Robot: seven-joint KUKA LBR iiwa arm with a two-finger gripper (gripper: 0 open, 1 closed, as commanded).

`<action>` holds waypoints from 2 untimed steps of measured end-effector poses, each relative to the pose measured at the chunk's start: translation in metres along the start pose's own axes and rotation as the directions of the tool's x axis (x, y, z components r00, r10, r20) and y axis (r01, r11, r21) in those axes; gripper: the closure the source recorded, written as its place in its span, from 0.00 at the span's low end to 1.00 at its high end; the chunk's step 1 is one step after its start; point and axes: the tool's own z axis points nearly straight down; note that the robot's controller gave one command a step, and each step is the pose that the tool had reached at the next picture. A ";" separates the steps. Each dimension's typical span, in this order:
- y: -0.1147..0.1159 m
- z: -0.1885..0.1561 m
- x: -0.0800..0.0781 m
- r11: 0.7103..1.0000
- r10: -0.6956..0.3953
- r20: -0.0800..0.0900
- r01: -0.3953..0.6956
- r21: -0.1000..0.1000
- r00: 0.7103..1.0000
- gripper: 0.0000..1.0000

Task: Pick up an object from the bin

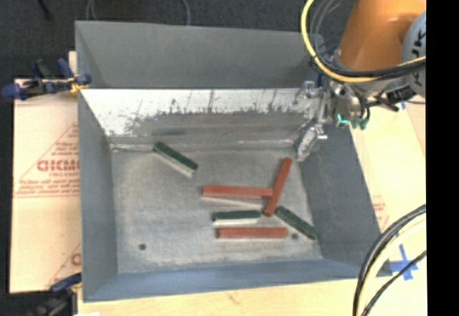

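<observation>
At far right corner of bin (215,56), gripper (310,137) pointing down near slanted red bar (280,184), openness indiscernible

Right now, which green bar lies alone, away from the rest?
The upper-left green bar, by the bin's back wall; the other two lie among the red bars.

Bin (93,185) floor, lone bar (176,158) at 10 o'clock, well apart from cluster at 4 o'clock, slanted bar (280,184) crossing right end of long bar (233,193), short bar (236,216) and front bar (251,233) before those, angled bar (296,223) at their right, gripper (310,137) near 2 o'clock corner
</observation>
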 end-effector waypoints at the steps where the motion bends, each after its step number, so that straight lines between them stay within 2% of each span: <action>1: -0.001 0.047 0.028 0.999 -0.050 0.005 0.050 0.000 0.999 0.00; 2: 0.010 0.098 0.011 0.992 -0.124 0.004 0.124 0.002 0.992 0.00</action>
